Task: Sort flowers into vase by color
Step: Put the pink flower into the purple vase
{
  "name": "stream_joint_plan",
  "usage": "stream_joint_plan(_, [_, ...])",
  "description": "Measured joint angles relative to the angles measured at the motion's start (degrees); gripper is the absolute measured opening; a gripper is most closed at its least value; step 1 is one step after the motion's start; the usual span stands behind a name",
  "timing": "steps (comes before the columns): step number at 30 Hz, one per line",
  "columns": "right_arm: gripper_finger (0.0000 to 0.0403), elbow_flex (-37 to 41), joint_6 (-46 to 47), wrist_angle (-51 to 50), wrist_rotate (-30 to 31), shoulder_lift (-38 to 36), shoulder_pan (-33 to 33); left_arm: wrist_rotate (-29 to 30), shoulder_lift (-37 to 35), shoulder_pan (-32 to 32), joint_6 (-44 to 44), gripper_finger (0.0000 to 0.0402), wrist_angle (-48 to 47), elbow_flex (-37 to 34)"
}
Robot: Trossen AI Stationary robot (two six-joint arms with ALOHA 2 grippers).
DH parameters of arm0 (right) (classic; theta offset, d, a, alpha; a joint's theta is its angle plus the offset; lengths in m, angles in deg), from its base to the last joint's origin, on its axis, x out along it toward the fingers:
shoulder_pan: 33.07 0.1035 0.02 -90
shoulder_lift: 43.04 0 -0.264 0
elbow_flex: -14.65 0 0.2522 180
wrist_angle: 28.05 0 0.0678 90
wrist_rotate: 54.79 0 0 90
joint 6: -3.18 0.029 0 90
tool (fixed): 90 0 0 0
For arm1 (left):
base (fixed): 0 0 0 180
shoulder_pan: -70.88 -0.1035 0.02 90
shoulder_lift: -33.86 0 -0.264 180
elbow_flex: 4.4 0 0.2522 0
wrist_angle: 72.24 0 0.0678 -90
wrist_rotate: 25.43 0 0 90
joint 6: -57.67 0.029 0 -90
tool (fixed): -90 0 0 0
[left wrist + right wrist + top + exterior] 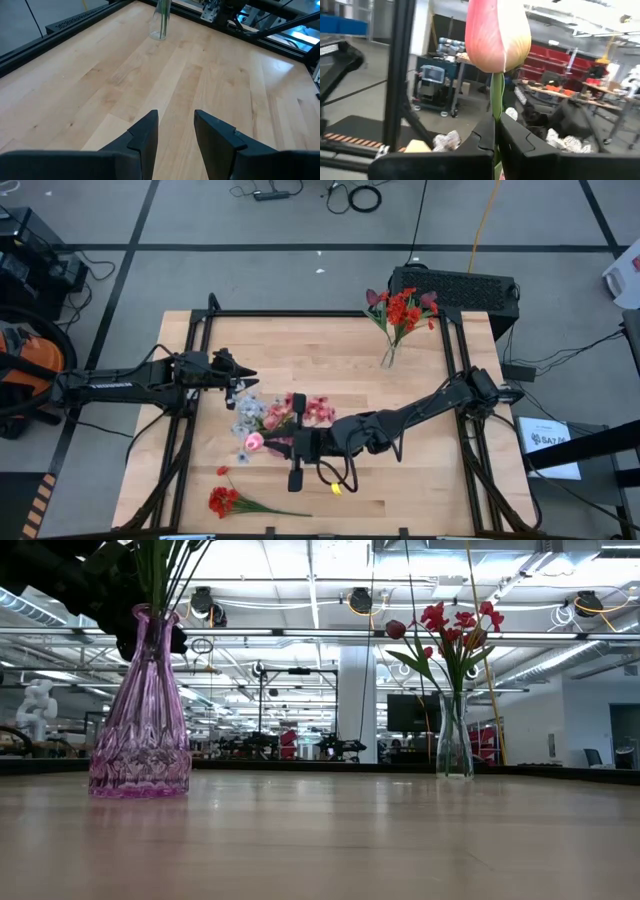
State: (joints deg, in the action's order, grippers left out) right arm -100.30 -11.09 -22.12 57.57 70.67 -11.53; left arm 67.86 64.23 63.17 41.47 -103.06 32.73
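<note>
My right gripper (pixel 274 442) (pixel 496 131) reaches to the table's middle, beside a bunch of pink and pale blue-white flowers (pixel 275 413), and is shut on a pink tulip (pixel 254 441) (pixel 497 35). That bunch stands in a purple glass vase (pixel 140 725), which the blooms hide from above. Red flowers (pixel 403 310) (pixel 450 625) stand in a clear vase (pixel 453 740) at the far right. A red spray (pixel 225 500) lies flat near the front edge. My left gripper (pixel 243 376) (pixel 175 130) hovers open at the left, with nothing between its fingers. My right gripper pinches the tulip's green stalk (pixel 496 102) between its two fingers, just below the bud. The fingers point about level toward the table's left, and the stalk runs along them. The bud stands out past the fingertips, clear of the table.
A small red bud (pixel 222 471) on the red spray and a pale blue bloom (pixel 241 457) of the bunch show left of the right gripper. A black frame (pixel 300 313) borders the table. Bare wood lies between the two vases.
</note>
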Motion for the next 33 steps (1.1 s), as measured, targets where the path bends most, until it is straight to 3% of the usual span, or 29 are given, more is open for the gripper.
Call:
stream_joint_plan(9, [0.0,-0.02,7.34,-5.31,-0.36,-0.15,-1.45,-0.01,0.0,0.0,0.02,0.0134,0.01,0.0])
stream_joint_plan(26, [0.0,0.11,5.9,-0.7,-1.77,0.78,-2.54,-0.07,0.0,0.01,0.02,0.0134,0.02,0.0])
stream_joint_plan(33, [0.0,0.08,5.84,2.62,-3.4,2.78,-3.14,-4.9,-0.01,0.01,-0.02,0.0134,-0.15,0.0])
